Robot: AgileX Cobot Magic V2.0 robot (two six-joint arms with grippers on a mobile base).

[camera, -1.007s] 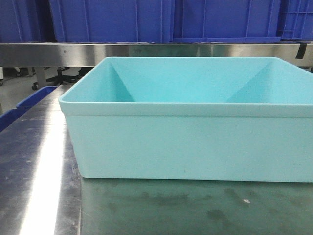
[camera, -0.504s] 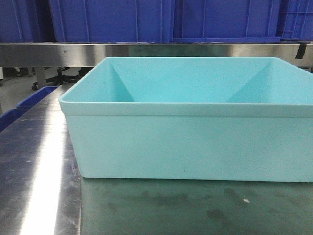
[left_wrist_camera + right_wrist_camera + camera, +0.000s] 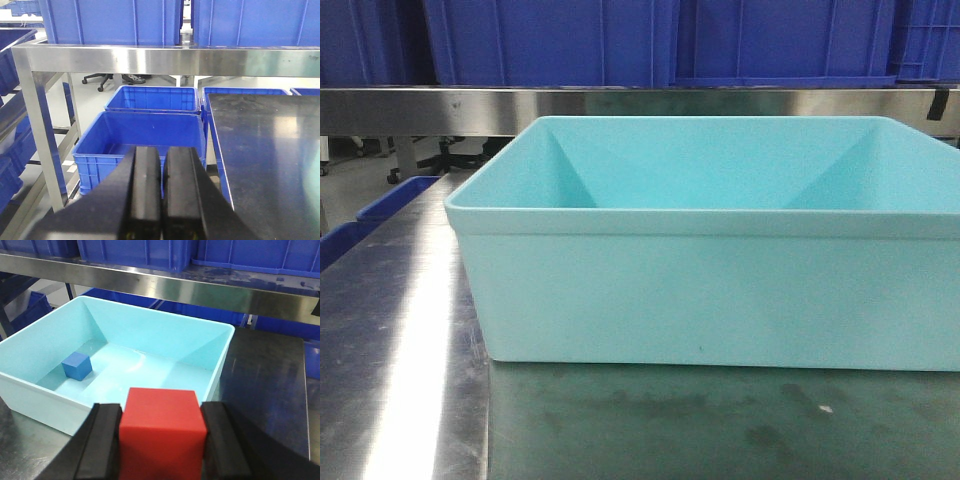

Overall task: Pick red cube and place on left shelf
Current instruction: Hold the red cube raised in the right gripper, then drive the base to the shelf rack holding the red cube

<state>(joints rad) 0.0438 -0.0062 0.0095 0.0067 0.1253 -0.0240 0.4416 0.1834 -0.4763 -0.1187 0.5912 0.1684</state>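
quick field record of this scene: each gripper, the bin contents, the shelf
right gripper: shut on the red cube
left gripper: shut, empty, facing blue plastic floor crates beside the dark metal table
light turquoise plastic bin: holds one small blue cube
stainless steel shelf: behind the bin, blue storage crates on it
task stage: cube gripped, not yet on the shelf

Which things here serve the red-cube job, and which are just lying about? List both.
Job: red cube, clamped in the right pincer; steel shelf, the place to set it.
Lying about: blue cube in the turquoise bin; blue crates below the shelf; left pincer, shut on nothing.
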